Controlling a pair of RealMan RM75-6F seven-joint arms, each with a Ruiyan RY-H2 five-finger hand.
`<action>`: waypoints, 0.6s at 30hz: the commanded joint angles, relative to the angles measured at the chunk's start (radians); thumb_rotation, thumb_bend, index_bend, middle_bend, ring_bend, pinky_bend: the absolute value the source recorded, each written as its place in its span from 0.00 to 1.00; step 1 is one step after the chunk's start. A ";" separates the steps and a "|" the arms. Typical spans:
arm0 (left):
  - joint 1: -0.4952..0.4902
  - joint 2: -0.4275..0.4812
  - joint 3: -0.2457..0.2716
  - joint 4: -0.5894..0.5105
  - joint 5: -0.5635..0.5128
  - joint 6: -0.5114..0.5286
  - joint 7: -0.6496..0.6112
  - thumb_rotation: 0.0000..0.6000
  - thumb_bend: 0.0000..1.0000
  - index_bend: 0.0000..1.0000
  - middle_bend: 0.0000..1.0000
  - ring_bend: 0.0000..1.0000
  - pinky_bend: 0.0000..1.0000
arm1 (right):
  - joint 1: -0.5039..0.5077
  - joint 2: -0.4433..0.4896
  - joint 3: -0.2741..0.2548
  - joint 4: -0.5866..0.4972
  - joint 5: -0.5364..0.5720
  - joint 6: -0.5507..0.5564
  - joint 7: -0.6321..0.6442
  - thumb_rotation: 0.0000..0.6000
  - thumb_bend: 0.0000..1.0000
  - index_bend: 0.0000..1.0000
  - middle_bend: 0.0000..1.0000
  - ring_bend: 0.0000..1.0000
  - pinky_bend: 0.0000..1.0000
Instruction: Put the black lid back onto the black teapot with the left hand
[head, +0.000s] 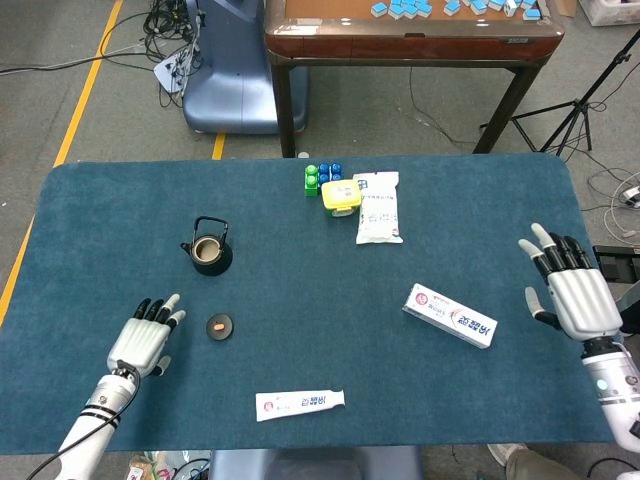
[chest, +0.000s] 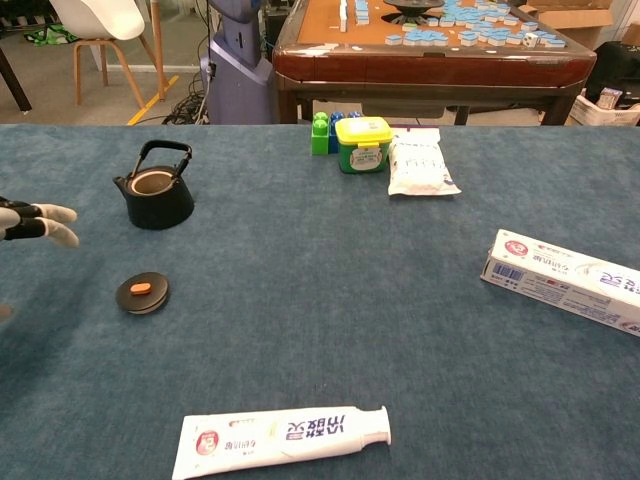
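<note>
Black lid (head: 220, 326) with its orange knob lies flat on the blue counter (head: 300, 330), apart from the black teapot (head: 211, 253), which stands open-topped farther back with its handle upright. The left robot hand (head: 147, 335) hovers just left of the lid, fingers apart and holding nothing; in the chest view only its fingertips (chest: 45, 222) show at the left edge. The right robot hand (head: 568, 290) is raised near the counter's right edge, fingers spread wide and empty. A toothpaste box (head: 449, 315) lies between that hand and the middle of the counter, and a toothpaste tube (head: 299, 402) lies near the front edge. At the back sit green and blue blocks (head: 323, 176), a yellow-lidded container (head: 340, 196) and a white packet (head: 379, 208), close together.
</note>
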 joint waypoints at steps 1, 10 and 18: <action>-0.034 -0.023 -0.001 0.017 -0.034 -0.011 0.018 1.00 0.30 0.15 0.00 0.00 0.00 | 0.006 -0.002 0.001 0.011 0.006 -0.008 0.007 1.00 0.52 0.12 0.00 0.00 0.00; -0.124 -0.068 -0.003 0.059 -0.133 -0.036 0.048 1.00 0.31 0.12 0.00 0.00 0.00 | 0.022 -0.010 0.003 0.043 0.024 -0.025 0.022 1.00 0.52 0.12 0.00 0.00 0.00; -0.179 -0.101 0.013 0.080 -0.194 -0.026 0.071 1.00 0.31 0.08 0.00 0.00 0.00 | 0.024 -0.016 -0.003 0.072 0.028 -0.027 0.047 1.00 0.52 0.12 0.00 0.00 0.00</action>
